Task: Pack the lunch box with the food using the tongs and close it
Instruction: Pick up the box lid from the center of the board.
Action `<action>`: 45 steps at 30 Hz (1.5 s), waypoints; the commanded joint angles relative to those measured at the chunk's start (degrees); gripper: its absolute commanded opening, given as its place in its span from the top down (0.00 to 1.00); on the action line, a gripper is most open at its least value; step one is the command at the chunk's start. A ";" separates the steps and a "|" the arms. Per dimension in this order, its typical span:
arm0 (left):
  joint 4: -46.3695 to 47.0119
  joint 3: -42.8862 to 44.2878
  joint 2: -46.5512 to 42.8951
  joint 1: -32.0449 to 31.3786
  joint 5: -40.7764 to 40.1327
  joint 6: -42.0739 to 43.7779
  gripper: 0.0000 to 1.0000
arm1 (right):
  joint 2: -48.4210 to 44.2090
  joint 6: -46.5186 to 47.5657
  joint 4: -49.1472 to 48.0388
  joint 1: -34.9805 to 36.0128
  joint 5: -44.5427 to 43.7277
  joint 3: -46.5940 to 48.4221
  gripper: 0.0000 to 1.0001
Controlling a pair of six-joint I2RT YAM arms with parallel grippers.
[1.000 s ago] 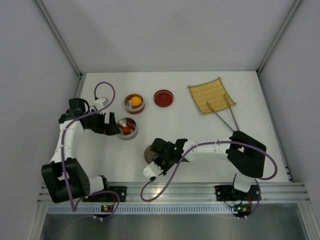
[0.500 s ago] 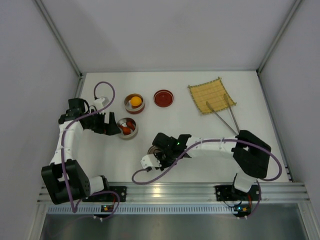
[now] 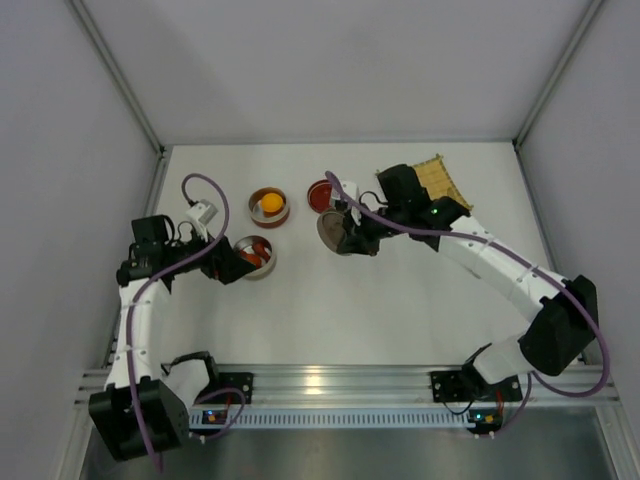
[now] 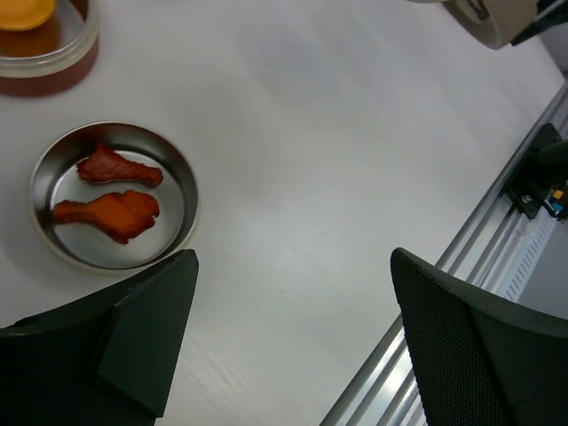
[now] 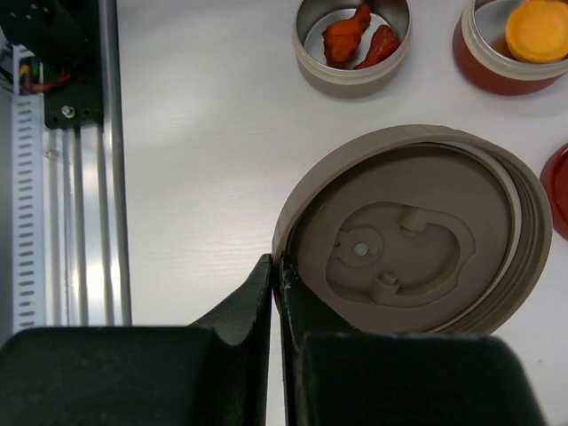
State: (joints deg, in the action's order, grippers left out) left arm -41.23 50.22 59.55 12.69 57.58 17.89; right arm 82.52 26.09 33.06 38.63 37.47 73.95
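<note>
- Two red-brown toy drumsticks [image 4: 111, 213] already lie in the open steel tin [image 4: 173, 191], and the round orange piece [image 5: 534, 27] sits in the red tin [image 5: 484, 75] just beyond it. By the look of things the food is packed.
- Closing up seems to be the step in hand. The right gripper [image 5: 277, 266] has its jaws pinched tight on the rim of a round grey-brown lid [image 5: 408, 248] and holds it above the table, near the loose red lid [image 3: 325, 196].
- The left gripper [image 4: 293, 257] stands wide open just beside the steel tin, with nothing between its fingers.
- No tongs in sight from above. The right arm lies across the spot beside the bamboo mat [image 3: 445, 178], so I can't tell where they are.
- Next, I reckon, the lid has to travel over to a tin, sit level and centred on the rim, then be let go. Which tin it fits I cannot tell.
- The open left gripper looks well placed to steady the steel tin.
</note>
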 commanded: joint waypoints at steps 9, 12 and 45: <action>37.69 -12.33 -10.33 -6.86 14.85 -27.54 0.09 | -1.92 -25.19 -10.79 -10.07 28.60 1.81 1.00; 40.52 -13.21 -11.12 -12.31 8.96 -30.87 0.10 | -2.71 -31.17 -14.24 -10.16 30.37 0.58 1.00; 114.36 -15.68 16.21 -31.58 0.87 -74.58 0.08 | -9.13 -29.43 -12.49 -4.53 27.39 3.22 1.00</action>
State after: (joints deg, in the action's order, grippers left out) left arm 68.25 32.36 75.07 -18.57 58.83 -59.72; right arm 75.77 -4.25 22.31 32.64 63.86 74.06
